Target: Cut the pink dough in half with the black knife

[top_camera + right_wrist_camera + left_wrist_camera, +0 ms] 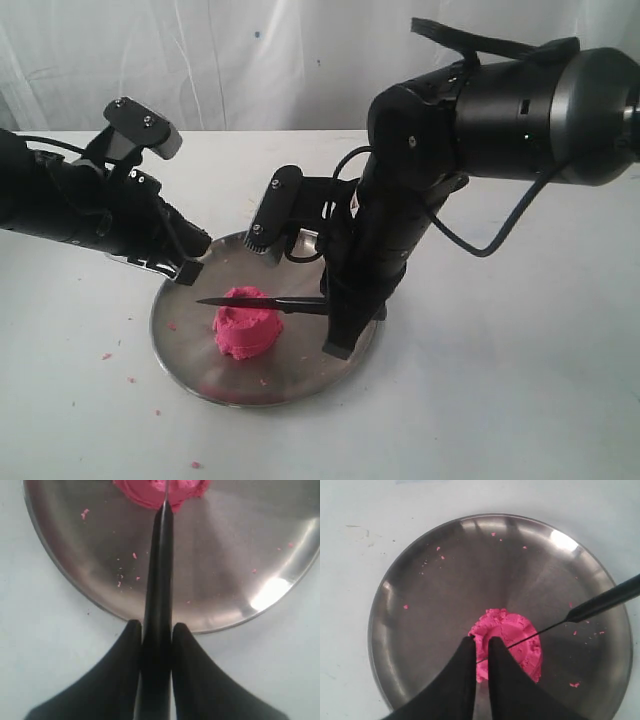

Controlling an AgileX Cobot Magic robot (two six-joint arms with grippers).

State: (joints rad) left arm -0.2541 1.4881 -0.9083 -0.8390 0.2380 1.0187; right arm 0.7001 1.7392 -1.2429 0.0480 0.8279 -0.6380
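1. The left tool [189, 268] is seen low over the left rim of the plate [168, 335], above the white worktop [500, 400].
2. In the left wrist view, the left tool [480, 644] is shown with its fingers [462, 670] a slim gap apart. Nothing is clamped between them.
3. Pink crumbs [107, 355] are scattered on the worktop left of the plate. More crumbs [575, 684] are seen inside the plate [435, 595].
4. The pink dough [247, 330] is found near the middle of the steel plate, in one round mound. In the left wrist view, the near edge of the dough [512, 637] is just past the left fingertips.
5. The black knife [262, 301] is held level, with its blade above the mound and its tip pointing left, just under the left tool. How high the blade sits cannot be told.
6. In the left wrist view, the thin edge of the knife [605, 600] is seen running across the dough as far as the finger gap. Contact with the fingers cannot be told.
7. The right tool [338, 335] is placed at the right side of the plate, pointing down.
8. In the right wrist view, the right tool [157, 626] is clamped on the knife [159, 555] handle, with the blade aimed at the dough [145, 492] across the plate [230, 550].
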